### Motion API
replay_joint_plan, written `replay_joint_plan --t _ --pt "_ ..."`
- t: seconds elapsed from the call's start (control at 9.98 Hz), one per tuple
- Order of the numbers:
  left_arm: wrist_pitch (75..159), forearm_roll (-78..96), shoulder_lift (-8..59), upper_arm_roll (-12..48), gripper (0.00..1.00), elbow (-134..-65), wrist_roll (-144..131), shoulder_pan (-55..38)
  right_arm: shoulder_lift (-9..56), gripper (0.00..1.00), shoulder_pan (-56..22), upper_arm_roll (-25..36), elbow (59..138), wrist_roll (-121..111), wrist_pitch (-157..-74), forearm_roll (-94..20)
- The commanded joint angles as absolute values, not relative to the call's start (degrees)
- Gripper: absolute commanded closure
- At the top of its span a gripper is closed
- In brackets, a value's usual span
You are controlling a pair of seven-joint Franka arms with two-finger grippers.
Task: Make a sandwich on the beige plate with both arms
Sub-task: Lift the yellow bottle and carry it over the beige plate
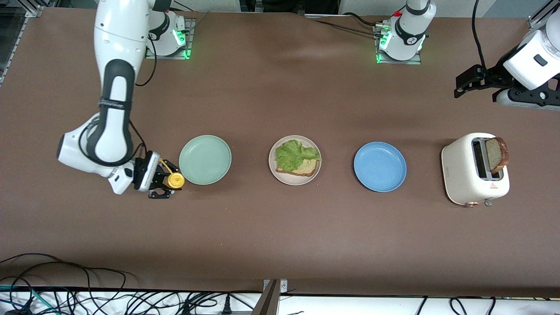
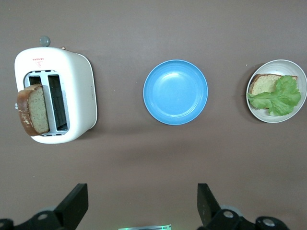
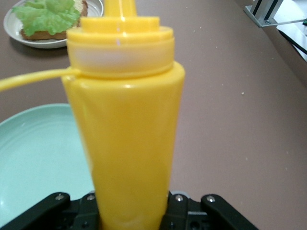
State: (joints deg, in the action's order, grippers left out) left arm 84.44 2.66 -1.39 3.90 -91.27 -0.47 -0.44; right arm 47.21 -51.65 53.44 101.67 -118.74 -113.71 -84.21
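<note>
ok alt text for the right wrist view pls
A yellow squeeze bottle fills the view, upright between the right gripper's black fingers above the brown table. Beside it lies a mint-green plate; the beige plate holds bread under lettuce.

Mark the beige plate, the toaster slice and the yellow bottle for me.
beige plate [image 1: 276, 177]: front view, bare rim nearest that camera.
bread slice in the toaster [image 1: 498, 155]: front view, middle of the cut face.
yellow squeeze bottle [image 3: 127, 143]: right wrist view, middle of the body.
</note>
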Motion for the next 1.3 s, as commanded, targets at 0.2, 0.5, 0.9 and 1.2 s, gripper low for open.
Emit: replay_joint_plan --t 0.2,0.5,0.9,1.2 --pt "83.9 2.4 -1.6 4.0 0.00 -90.7 -0.1 -0.2 47.5 1.00 -67.0 56.9 96.4 -93.2 -126.6 -63.9" --pt "83.9 2.4 -1.6 4.0 0.00 -90.7 -0.1 -0.1 48.7 1.00 -74.1 56.7 95.9 -76.8 -132.3 -51.0" --pt "83.9 2.4 -1.6 4.0 0.00 -90.7 -0.1 0.1 51.1 1.00 -80.1 56.4 94.7 -61.4 -132.5 -33.7" --pt "83.9 2.4 -1.6 4.0 0.00 -90.7 -0.1 0.2 53.0 1.00 -83.7 54.8 94.2 -50.8 -131.9 -23.2"
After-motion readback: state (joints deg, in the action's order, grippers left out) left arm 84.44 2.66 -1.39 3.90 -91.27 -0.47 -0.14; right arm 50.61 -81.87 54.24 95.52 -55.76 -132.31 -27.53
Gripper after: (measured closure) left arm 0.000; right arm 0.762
